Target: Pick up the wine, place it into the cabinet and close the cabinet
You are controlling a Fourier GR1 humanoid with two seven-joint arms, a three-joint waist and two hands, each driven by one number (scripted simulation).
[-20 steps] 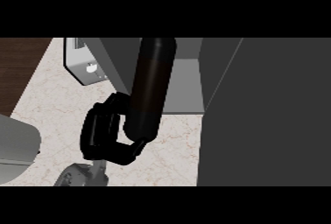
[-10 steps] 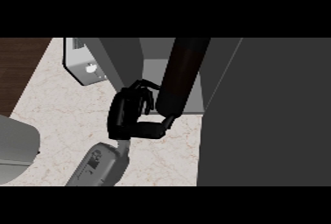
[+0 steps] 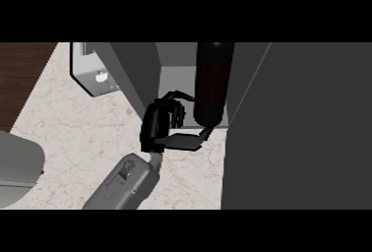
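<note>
We note the cabinet [image 3: 291,123] first: a dark grey body filling the view's right side, w/ its open bay at top centre, pale floor visible inside. The counter [image 3: 73,128], pale marbled stone, runs below and to the left, w/ a grey box-like appliance [image 3: 94,74] at upper left and a rounded grey object [image 3: 18,165] at the left edge; we cannot tell what either is. One forearm comes up from the lower edge; which arm it is cannot be read for certain, but we judge it the left, and the left hand [image 3: 161,129] is curled, only the tips of the thumb and one finger reaching the wine [image 3: 210,81]. The bottle, dark and tall, stands in the bay opening, its base at the cabinet's front lip. No other hand shows. Risks, in our judgement: base sits so near the edge that an early release could tip it outward; bottle is close to the right wall, so a sideways push may knock it; door closing w/ bottle not fully in would strike it.
</note>
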